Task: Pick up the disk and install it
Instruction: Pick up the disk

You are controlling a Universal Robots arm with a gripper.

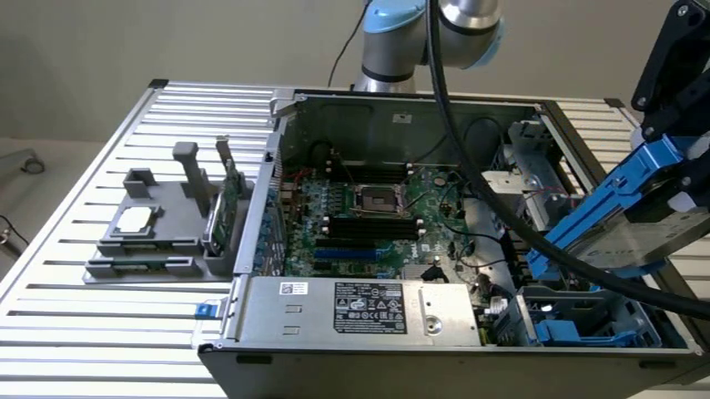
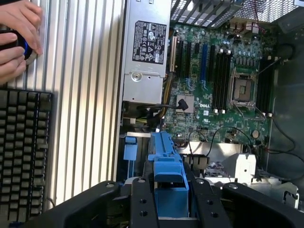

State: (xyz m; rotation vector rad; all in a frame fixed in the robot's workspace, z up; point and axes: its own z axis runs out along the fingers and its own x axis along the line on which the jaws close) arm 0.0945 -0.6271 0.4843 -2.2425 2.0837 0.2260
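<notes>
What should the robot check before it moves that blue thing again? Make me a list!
1. The disk is gripped by the gripper: ok.
2. The disk is over the open computer case, above the drive bay: ok.
3. The disk is level with the bay: not ok, it hangs tilted.
4. The bay has free space: cannot tell.
5. The black cable is clear of the disk: cannot tell.
6. The person's hands are away from the case, beside the keyboard: ok.

"DELL" stood in white on the motherboard [image 2: 216, 118]; the label [image 2: 149, 42] on the power supply [image 2: 142, 83] carried print too small to read.
</notes>
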